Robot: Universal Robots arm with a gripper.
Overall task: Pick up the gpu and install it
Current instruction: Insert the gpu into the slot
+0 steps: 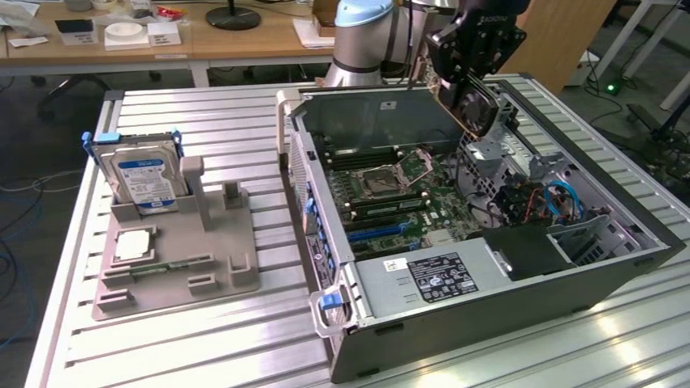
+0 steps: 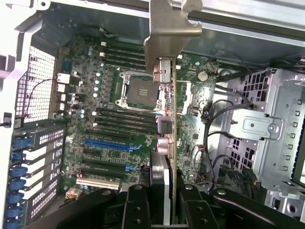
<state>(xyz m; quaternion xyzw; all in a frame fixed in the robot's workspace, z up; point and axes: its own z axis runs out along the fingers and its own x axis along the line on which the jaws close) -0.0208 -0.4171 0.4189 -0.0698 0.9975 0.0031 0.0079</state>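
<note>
Your black gripper [image 1: 471, 71] is clenched on the gpu [image 1: 482, 109], the thin green card with black cooler and silver bracket. It hangs on edge over the open grey computer case [image 1: 603, 267], probably to line up with the long blue slot [image 2: 107, 144].

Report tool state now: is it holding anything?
Tool: closed on the gpu, which hangs over the open computer case.

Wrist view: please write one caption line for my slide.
Fingers hold the gpu edge-on over the computer motherboard.
</note>
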